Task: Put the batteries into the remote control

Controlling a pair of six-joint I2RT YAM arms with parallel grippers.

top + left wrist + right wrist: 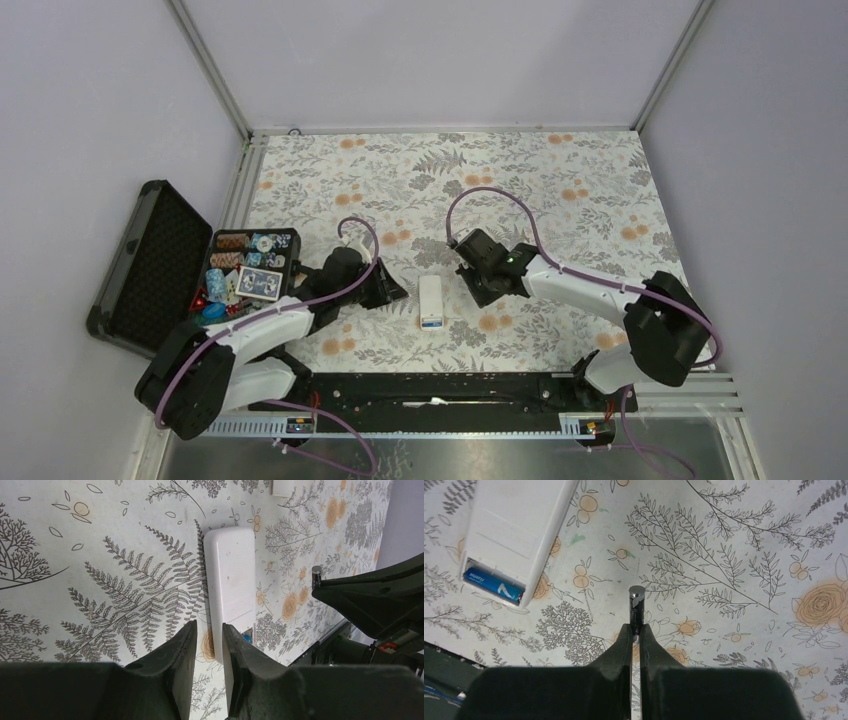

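Note:
The white remote control (pixel 431 298) lies back up on the floral cloth between both arms. One blue battery (pixel 491 584) sits in the open bay at its near end. My right gripper (pixel 636 630) is shut on a second battery (pixel 636 605), a dark one with a silvery end, held above the cloth to the right of the remote (pixel 519 525). My left gripper (pixel 210 640) stands partly open just left of the remote (pixel 231 580), beside its long side. The remote's left edge shows in the gap, and the right finger (pixel 235 655) hides part of the bay end.
An open black case (pixel 150 265) with a tray of poker chips and cards (pixel 250 265) stands at the left edge, close behind the left arm. A black rail (pixel 430 385) runs along the near table edge. Grey walls enclose the cloth.

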